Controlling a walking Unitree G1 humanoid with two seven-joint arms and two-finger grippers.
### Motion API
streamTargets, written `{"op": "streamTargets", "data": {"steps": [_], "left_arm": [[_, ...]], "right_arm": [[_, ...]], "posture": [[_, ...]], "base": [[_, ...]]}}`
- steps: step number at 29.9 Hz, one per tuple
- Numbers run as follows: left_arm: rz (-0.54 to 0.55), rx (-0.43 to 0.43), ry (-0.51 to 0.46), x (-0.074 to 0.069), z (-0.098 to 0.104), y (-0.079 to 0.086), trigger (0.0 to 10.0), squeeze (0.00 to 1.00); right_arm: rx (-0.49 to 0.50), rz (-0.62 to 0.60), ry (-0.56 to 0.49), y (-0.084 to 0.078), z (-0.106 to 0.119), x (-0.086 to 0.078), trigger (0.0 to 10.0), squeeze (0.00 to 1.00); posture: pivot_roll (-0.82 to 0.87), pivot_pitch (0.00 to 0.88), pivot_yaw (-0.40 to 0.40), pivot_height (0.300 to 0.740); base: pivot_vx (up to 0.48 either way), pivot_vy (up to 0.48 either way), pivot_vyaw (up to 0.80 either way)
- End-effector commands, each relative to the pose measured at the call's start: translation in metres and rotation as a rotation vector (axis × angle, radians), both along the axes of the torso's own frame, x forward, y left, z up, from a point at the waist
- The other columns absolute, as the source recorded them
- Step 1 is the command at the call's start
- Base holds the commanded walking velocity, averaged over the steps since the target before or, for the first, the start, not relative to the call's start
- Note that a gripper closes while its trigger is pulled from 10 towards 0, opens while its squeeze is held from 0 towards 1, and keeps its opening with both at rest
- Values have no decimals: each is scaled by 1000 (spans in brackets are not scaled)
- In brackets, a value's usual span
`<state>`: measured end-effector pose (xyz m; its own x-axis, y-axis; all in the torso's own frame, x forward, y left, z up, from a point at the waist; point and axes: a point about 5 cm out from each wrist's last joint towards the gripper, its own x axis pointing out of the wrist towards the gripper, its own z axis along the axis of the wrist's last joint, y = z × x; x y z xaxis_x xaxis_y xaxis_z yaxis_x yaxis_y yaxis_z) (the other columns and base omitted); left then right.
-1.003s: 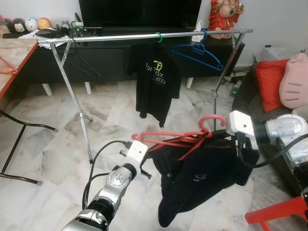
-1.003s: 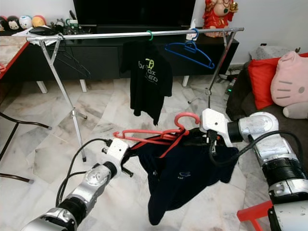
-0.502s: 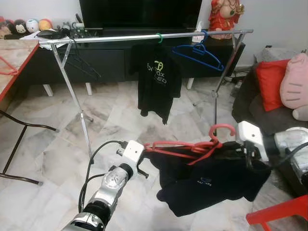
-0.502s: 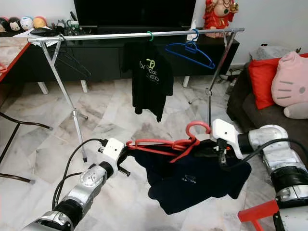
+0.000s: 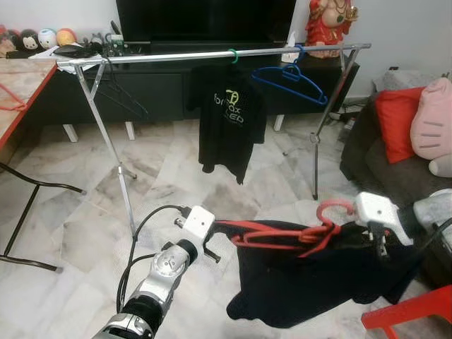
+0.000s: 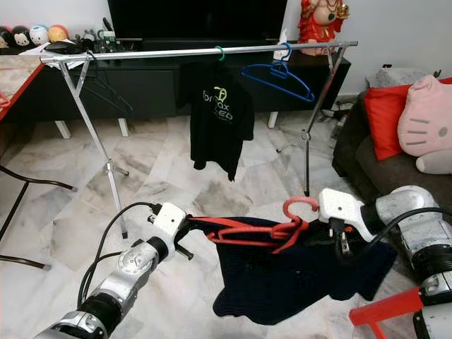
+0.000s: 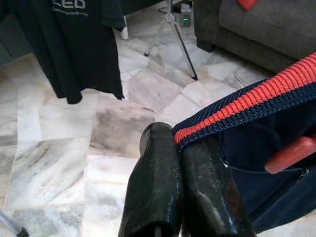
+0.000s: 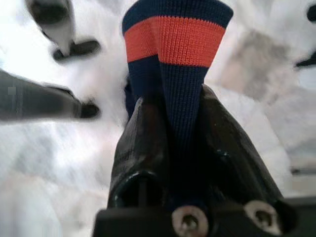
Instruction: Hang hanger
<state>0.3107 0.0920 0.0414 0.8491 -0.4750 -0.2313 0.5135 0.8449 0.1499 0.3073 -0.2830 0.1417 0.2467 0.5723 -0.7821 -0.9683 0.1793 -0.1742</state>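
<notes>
A: Where is the red hanger [image 5: 282, 232] seen?

B: It is held in the air above the marble floor [image 5: 85, 212], roughly level, between the two end effectors, with a dark navy shirt [image 5: 311, 279] draped from it. Its hook [image 5: 334, 209] is turned upward at the end nearer the right end effector [image 5: 381, 236].

A: How is the left end effector [image 5: 210, 248] placed against it?

B: It is found at the hanger's other end. In the left wrist view the two black fingers [image 7: 163, 197] are pressed together, and the shirt's navy hem with its orange stripe [image 7: 247, 101] is pinched between their tips. A red piece of the hanger is seen just beside that hem.

A: And the right end effector?

B: It is clamped on the shirt as well. In the right wrist view the striped navy and orange band [image 8: 173, 54] is gripped between the closed fingers [image 8: 143, 143]. The hook stands just beside that end effector, on its inner side.

A: Where is the rail in relation to all this?

B: The silver clothes rack [image 5: 212, 54] stands well beyond the held hanger, in front of a black TV cabinet [image 5: 155, 88]. A black T-shirt [image 5: 229, 120] on a green hook and an empty blue hanger [image 5: 293, 79] are hung on its bar, and a thin black hanger [image 5: 120, 95] is seen near its left leg. The red hanger is held well below and apart from the bar.
</notes>
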Motion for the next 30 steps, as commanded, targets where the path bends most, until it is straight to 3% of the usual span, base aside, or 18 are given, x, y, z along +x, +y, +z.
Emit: {"op": "streamTargets", "data": {"steps": [1,11,16,18,21,25,30], "left_arm": [[93,39,39,-2,-9,26,0,0],[17,111,55,-7,-15,20,0,0],[-12,126,59,-8,-16,17,0,0],[-30,146,61,-9,-17,15,0,0],[-51,170,61,-10,-18,13,0,0],[-87,198,61,-10,-18,9,0,0],[-127,248,65,-11,-19,7,0,0]], "right_arm": [[-167,-75,-36,-29,12,-2,0,0],[-365,-15,-222,-14,10,15,0,0],[-339,21,-226,-5,6,16,0,0],[-280,38,-230,1,8,16,0,0],[-340,42,-261,-1,8,18,0,0],[-338,43,-282,3,6,21,0,0],[-469,80,-316,4,0,23,0,0]], "posture": [[-50,0,-41,740],[-48,0,-42,740],[-48,0,-42,740],[-51,0,-41,740],[-53,0,-40,740],[-49,0,-44,740],[-46,0,-42,740]], "base": [[0,0,0],[0,0,0],[0,0,0],[0,0,0],[0,0,0],[0,0,0],[0,0,0]]}}
